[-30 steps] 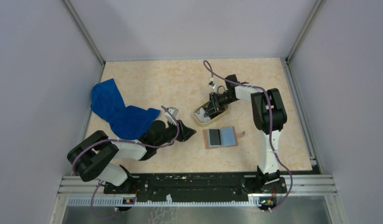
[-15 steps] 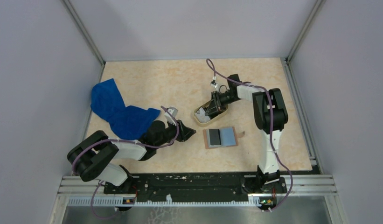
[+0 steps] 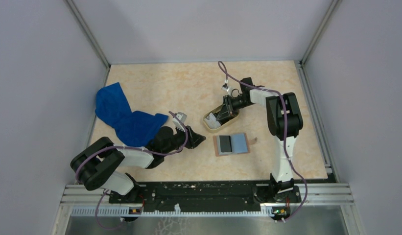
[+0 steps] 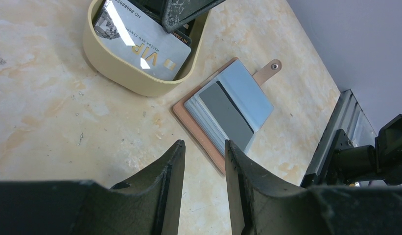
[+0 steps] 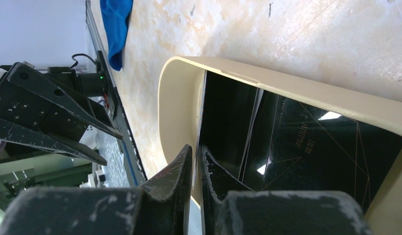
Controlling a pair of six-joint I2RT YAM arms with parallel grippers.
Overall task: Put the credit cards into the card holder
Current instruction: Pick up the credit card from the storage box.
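A light grey card (image 4: pixel 140 41) lies tilted in the oval tan tray (image 4: pixel 120 73), over a black card (image 5: pixel 311 142). My right gripper (image 5: pixel 196 148) reaches into the tray (image 3: pixel 208 126). Its fingers are shut on a thin light card edge, which is the light grey card seen edge-on. The salmon card holder (image 3: pixel 231 144) lies open on the table just below the tray. Its grey-blue inner face (image 4: pixel 248 93) is up and a dark grey card (image 4: pixel 227 115) sits in it. My left gripper (image 4: pixel 203 144) is open and empty, low over the table left of the holder.
A blue cloth (image 3: pixel 123 115) lies crumpled at the left, behind my left arm. The holder's snap tab (image 4: pixel 268 70) sticks out to its right. Grey walls enclose the table, with a metal rail along the near edge.
My right wrist has drawn back slightly up and to the right, with its fingers still in the tray. The left arm and the holder have not moved.
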